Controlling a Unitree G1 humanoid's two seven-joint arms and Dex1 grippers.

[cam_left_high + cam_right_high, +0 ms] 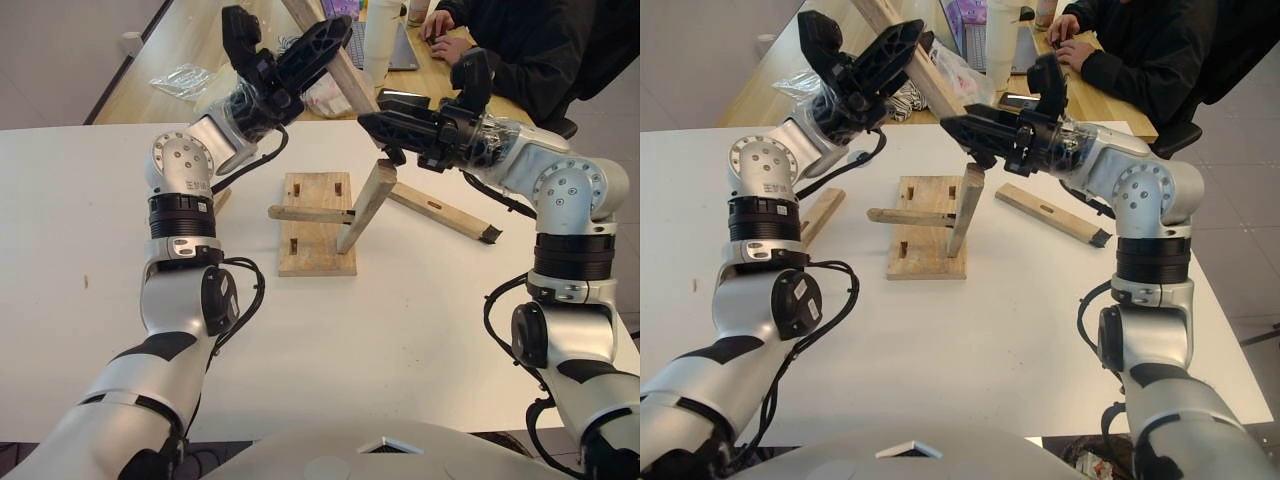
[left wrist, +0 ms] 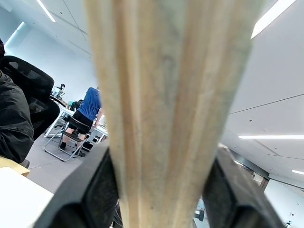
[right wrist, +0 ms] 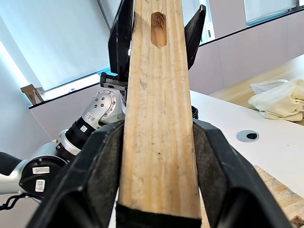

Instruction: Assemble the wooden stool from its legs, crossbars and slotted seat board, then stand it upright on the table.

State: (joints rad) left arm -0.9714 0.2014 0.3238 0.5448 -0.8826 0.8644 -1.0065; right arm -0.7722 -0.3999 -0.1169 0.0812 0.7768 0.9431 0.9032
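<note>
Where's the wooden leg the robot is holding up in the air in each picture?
Left eye view: the raised leg slants across the top middle.
Right eye view: the raised leg slants across the top, left of centre.
Left wrist view: the raised leg runs up the middle, very close.
Right wrist view: the raised leg runs up the middle, with a slot hole partway along it.
Shared landmark: the left end effector, clamped on either side of it.

My right end effector (image 3: 159,135) clamps a wooden leg (image 3: 159,80) between its black fingers. A slot (image 3: 158,23) lies partway along the leg, and my left arm (image 3: 90,118) is beyond it.
</note>
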